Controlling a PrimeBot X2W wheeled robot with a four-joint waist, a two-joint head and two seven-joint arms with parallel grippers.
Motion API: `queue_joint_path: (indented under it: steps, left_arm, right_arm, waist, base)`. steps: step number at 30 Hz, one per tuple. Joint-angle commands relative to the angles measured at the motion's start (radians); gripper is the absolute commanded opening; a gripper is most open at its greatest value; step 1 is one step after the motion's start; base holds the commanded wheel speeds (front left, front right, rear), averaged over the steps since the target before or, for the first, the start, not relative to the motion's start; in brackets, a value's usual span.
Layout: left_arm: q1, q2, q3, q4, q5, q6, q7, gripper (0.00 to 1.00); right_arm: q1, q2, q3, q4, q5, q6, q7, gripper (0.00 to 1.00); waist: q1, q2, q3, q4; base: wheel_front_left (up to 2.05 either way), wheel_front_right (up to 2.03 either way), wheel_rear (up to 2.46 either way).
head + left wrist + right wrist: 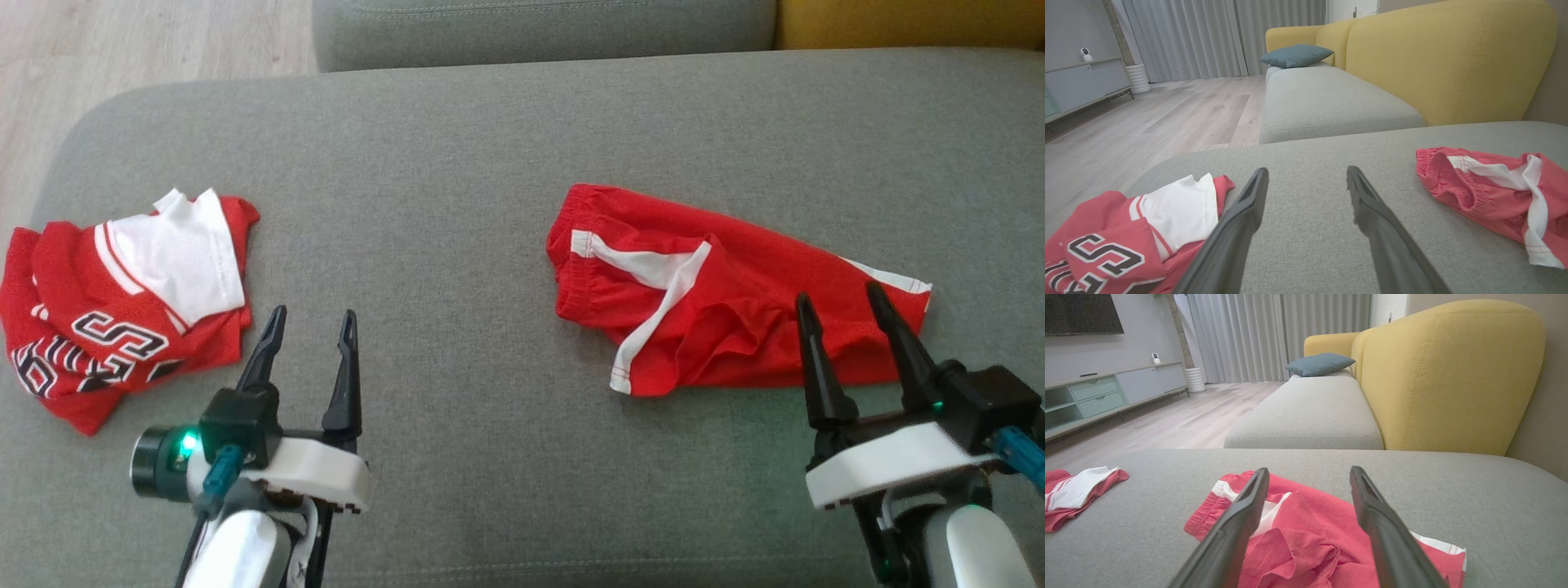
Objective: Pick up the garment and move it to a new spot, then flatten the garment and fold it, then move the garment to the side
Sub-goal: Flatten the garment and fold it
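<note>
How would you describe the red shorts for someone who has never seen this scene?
On the grey cushion, two red garments lie far apart. The shorts are the one on the robot's right, by the right gripper. Unlike the jersey on the left, they carry no letters, only a gathered waistband and white stripes.

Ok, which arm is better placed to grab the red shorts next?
Right. The right pincer, open, hangs over the red shorts; the left pincer, also open, is across the grey cushion beside the jersey.
</note>
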Motion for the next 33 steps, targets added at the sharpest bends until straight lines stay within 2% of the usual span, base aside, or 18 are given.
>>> queue_joint_path:
  steps: [1,10,18,23,28,33]
  left_arm:
    - [-0.031,0.021,0.049,-0.027,0.006,0.004,-0.012,1.0]
    - [-0.035,0.028,0.046,-0.025,0.003,0.005,-0.012,1.0]
    - [-0.071,0.025,0.035,-0.031,0.009,0.005,-0.011,1.0]
    - [-0.105,0.014,0.023,-0.029,0.015,0.001,-0.011,1.0]
    - [-0.133,0.002,0.014,-0.022,0.019,-0.005,-0.011,1.0]
    - [-0.146,-0.005,0.012,-0.015,0.022,-0.007,-0.012,1.0]
  right_arm:
    - [-0.018,0.003,0.026,-0.043,0.006,0.004,0.002,1.0]
    - [-0.016,0.001,0.055,-0.048,-0.006,0.004,0.028,1.0]
    - [-0.113,-0.112,0.293,0.047,-0.023,0.004,0.181,1.0]
    - [-0.205,-0.166,0.427,0.14,-0.01,0.004,0.231,1.0]
    - [-0.282,-0.197,0.53,0.25,-0.007,0.004,0.26,1.0]
    - [-0.325,-0.199,0.571,0.327,-0.006,0.004,0.26,1.0]
  waist:
    - [0.0,-0.0001,0.0,-0.001]
    - [0.0,-0.0001,0.005,-0.007]
    - [0.0,-0.0001,0.053,0.0]
    - [0.0,-0.0001,0.097,0.022]
    - [0.0,-0.0001,0.129,0.041]
    - [0.0,-0.0001,0.143,0.047]
  base:
    - [0.0,0.0,0.0]
    - [0.0,0.0,0.0]
    - [0.0,0.0,0.0]
    - [0.0,0.0,0.0]
    - [0.0,0.0,0.0]
    - [0.0,0.0,0.0]
